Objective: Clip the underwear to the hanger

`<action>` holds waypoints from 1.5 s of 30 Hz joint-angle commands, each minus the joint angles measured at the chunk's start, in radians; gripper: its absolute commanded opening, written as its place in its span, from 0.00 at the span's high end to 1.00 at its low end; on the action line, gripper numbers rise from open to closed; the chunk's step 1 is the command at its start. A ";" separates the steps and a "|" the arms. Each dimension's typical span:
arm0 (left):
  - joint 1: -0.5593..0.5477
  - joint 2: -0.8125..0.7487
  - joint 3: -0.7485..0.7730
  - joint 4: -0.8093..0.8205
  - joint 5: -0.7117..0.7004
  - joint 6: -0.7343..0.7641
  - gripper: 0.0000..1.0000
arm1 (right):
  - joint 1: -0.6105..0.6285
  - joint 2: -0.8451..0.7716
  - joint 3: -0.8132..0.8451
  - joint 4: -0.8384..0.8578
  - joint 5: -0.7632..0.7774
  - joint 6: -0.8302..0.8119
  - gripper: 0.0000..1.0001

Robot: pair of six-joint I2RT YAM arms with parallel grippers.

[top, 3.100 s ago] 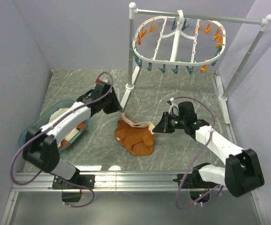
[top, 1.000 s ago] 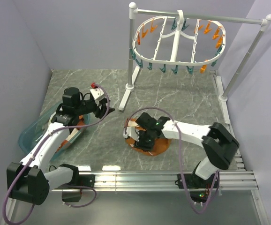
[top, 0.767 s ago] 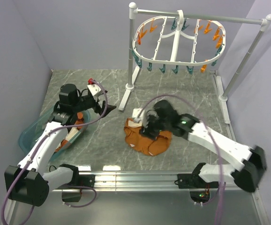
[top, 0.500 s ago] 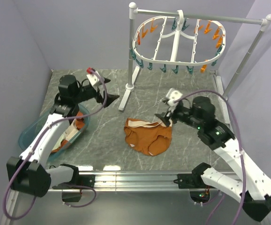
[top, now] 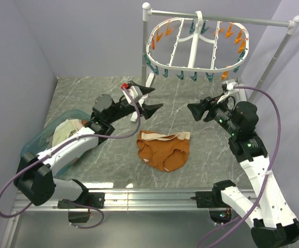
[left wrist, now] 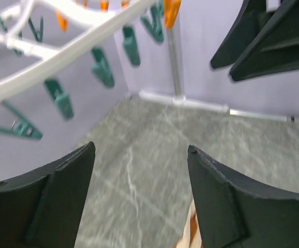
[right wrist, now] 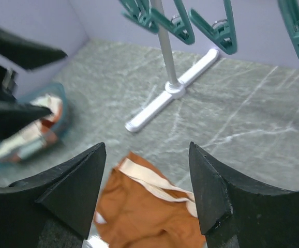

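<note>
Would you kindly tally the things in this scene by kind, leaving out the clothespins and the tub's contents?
underwear: 1
hanger: 1
pole stand: 1
teal tub: 1
grippers, left gripper and right gripper: 2
Total: 6

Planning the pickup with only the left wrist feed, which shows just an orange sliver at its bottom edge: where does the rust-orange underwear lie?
Observer: The rust-orange fabric briefs with cream waistband lie spread flat on the grey marble table, between the two arms, held by nothing.
Operator: Which way does the waistband face?
Observer: It faces the far side, toward the white pole stand's foot.
Operator: And the right gripper?
Observer: The right gripper is open and empty, hovering above the table to the right of the briefs.
</note>
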State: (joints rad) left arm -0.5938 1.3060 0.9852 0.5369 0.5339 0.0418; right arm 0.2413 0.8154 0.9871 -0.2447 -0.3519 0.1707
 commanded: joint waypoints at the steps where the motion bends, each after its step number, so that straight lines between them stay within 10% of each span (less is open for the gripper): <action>1: -0.096 0.054 -0.010 0.273 -0.195 0.004 0.25 | -0.025 0.010 0.015 0.129 -0.047 0.194 0.28; 13: -0.176 0.427 0.127 0.722 -0.365 -0.152 0.41 | -0.036 0.079 0.119 0.194 -0.048 0.161 0.33; 45: -0.184 0.727 0.392 0.856 -0.466 -0.180 0.49 | -0.034 0.234 0.208 0.346 -0.087 0.257 0.39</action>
State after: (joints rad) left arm -0.7727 2.0193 1.3296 1.2858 0.0795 -0.1181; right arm 0.2127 1.0515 1.1542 0.0410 -0.4309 0.4191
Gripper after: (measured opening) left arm 0.515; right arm 0.616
